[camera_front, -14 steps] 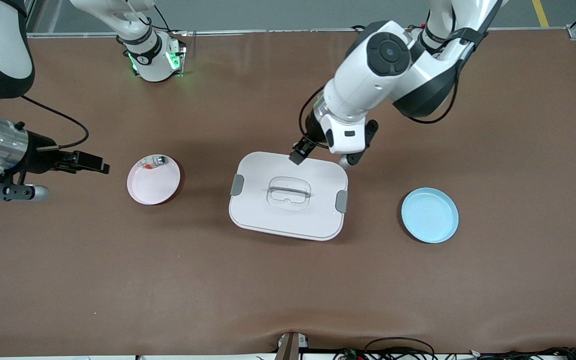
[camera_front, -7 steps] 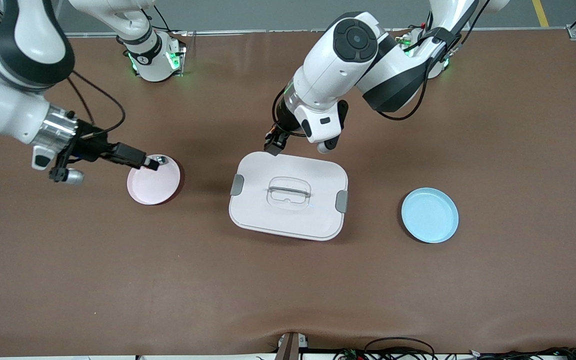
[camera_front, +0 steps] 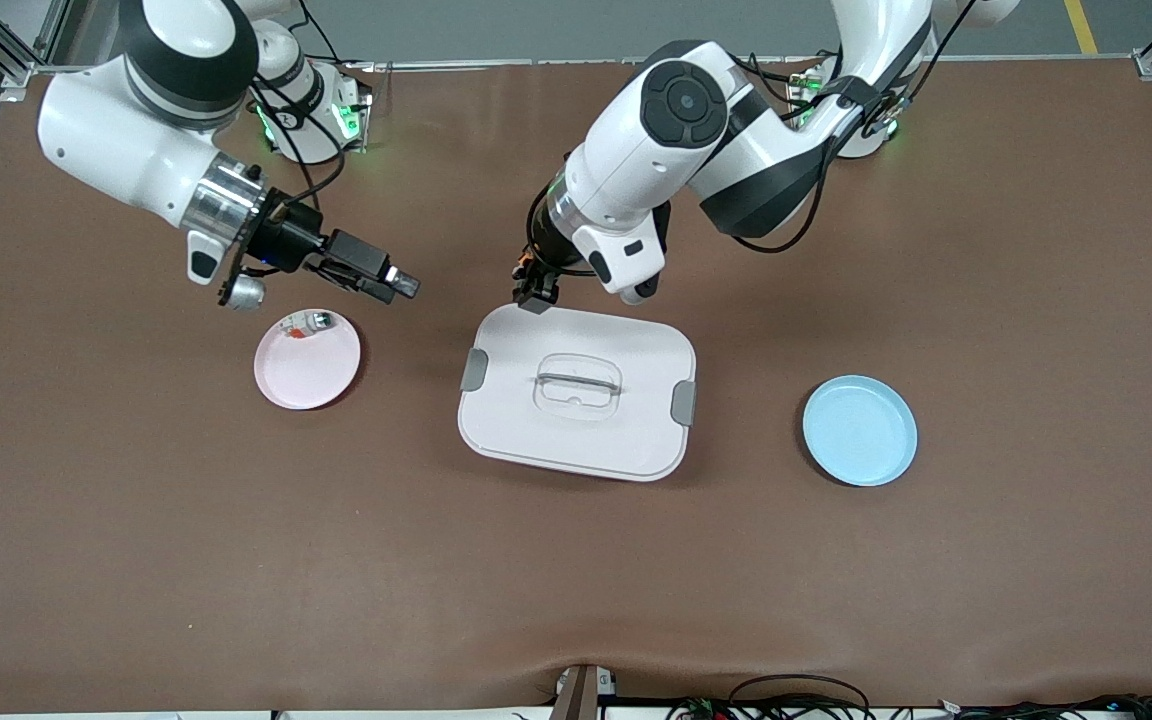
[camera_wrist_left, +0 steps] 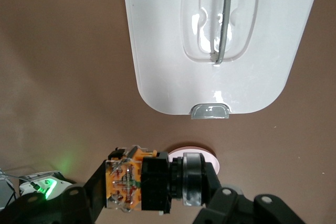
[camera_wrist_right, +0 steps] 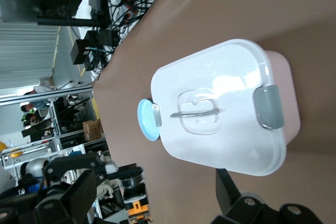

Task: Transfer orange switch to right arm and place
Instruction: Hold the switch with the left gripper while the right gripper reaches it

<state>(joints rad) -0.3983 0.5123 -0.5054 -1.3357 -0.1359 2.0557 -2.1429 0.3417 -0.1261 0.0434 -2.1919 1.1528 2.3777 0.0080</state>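
Orange and black, the orange switch (camera_wrist_left: 149,184) was clamped between the fingers of the left gripper (camera_front: 534,290), over the white box (camera_front: 576,392) at its edge toward the robots. The right gripper (camera_front: 398,283) hung with fingers apart over bare table between the pink plate (camera_front: 307,365) and the box. The pickup looked done; the handover and placing remained.

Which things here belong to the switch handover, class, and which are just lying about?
Part of the job:
- orange switch, held in the left gripper
- right gripper, over the table near the pink plate

Lying about:
- white lidded box
- blue plate
- small clear piece
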